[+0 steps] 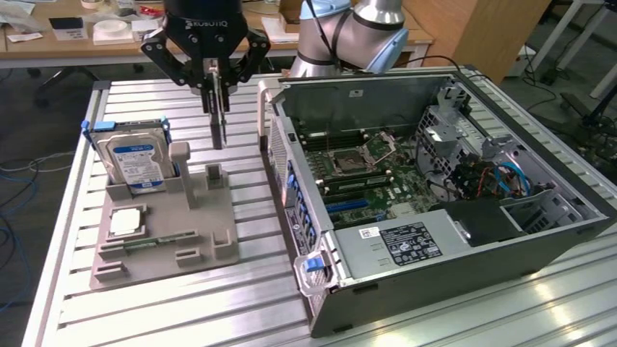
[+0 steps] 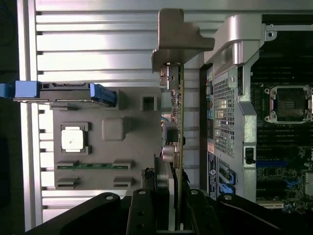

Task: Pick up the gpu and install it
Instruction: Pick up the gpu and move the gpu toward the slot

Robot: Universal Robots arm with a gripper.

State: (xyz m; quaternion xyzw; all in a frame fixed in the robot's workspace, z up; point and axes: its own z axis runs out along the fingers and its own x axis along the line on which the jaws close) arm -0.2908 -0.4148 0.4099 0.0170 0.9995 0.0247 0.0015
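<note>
My gripper (image 1: 219,92) is shut on the gpu (image 1: 218,126), a thin card that hangs edge-on from the fingers, lifted above the grey holder (image 1: 207,238) and its upright posts. In the wrist view the gpu (image 2: 180,122) runs away from the fingers (image 2: 161,188) as a thin green edge, ending in its grey metal bracket (image 2: 178,34). It hangs between the holder and the open computer case (image 1: 540,249), just outside the case's perforated rear wall (image 2: 222,112). The motherboard (image 1: 371,173) with its blue slots (image 1: 347,204) lies open inside.
A silver hard drive (image 1: 138,163) with a blue-white label stands in the holder at the exterior view's left. A CPU (image 1: 126,220) and a green memory stick (image 1: 144,243) lie in the holder. Everything rests on a slatted metal table (image 1: 144,318). Desks stand behind.
</note>
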